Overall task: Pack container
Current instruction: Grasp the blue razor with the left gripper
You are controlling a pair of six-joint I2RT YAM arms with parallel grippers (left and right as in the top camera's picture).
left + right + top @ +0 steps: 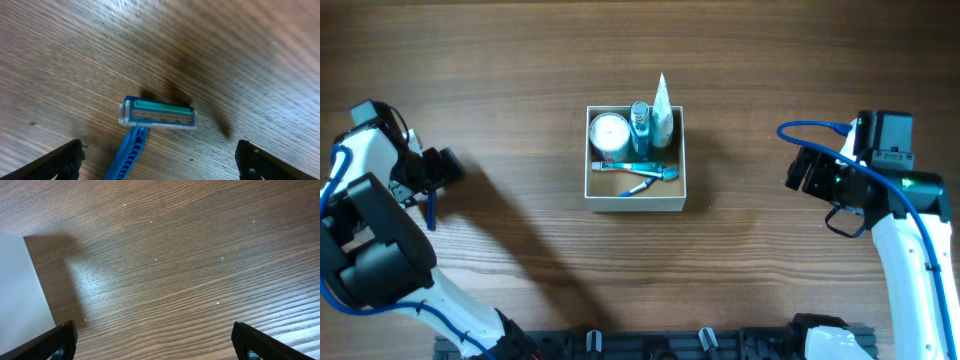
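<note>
Spread wide, left gripper (pixel 160 154) straddles a blue razor (pixel 157 117); right gripper (pixel 155 337), likewise spread, hangs over bare wood.

One container (pixel 635 203) holds one jar (pixel 610 130), one bottle (pixel 640 122), one tube (pixel 663 112) and two slim blue-and-white items (pixel 632 166). One razor (pixel 157 114) lies outside it. There are two grippers, the left gripper (pixel 160 161) and the right gripper (pixel 155 341).

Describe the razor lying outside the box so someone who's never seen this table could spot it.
From the white-walled container in the middle of the wooden table, look toward the left gripper. On bare wood between its open fingers lies the razor: blue ribbed handle, pale head with a green strip. It is the only toiletry outside the container.
</note>
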